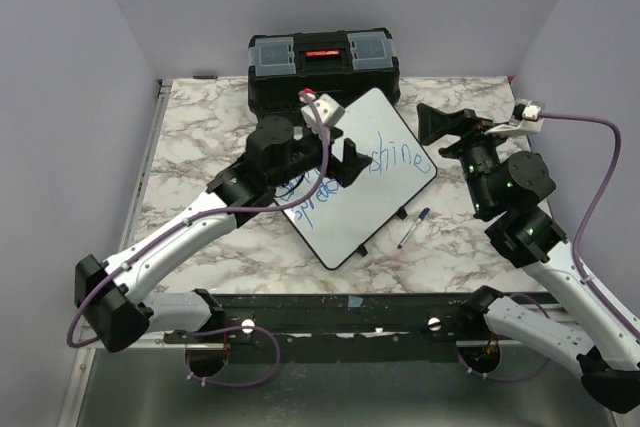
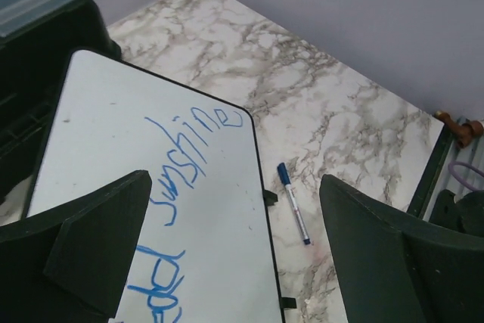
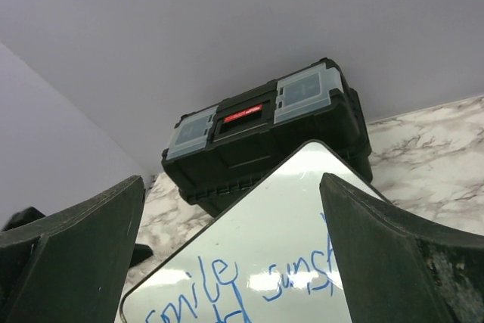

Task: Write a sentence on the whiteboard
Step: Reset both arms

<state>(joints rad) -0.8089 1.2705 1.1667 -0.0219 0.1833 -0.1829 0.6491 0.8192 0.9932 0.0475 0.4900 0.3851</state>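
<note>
**Both grippers open & empty; board written, marker lying loose**

L gripper [image 2: 234, 206]: your fingers [image 2: 91, 247] stand wide apart w/ nothing betw. them. One finger hangs over the whiteboard [image 2: 113, 126]. The other is out past its black rim, over the marble table [image 2: 340, 111].

The sentence [image 2: 189, 145] is in blue, just ahead of the board-side finger. "Sunshine" reads whole, slanting away from the fingertips. The line below it is partly covered by that finger, so only its last few letters show.

A blue-capped marker [image 2: 293, 203] lies flat on the table in the gap betw. your two fingers. It is just beside the board's rim & clear of both fingers.

R gripper [image 3: 231, 209]: fingers [image 3: 393, 262] also spread wide, nothing held. The board's far rounded corner sits betw. them, w/ "smile" & the start of "sunshine" low in that wrist view.

Beyond the fingertips is a black toolbox [image 3: 257, 134] w/ red label & clear lid bins, close to the back wall. The board corner overlaps it in view; can't tell if they touch.

From above, the board lies askew on the table. The R gripper is off to one side, apart from it.
</note>
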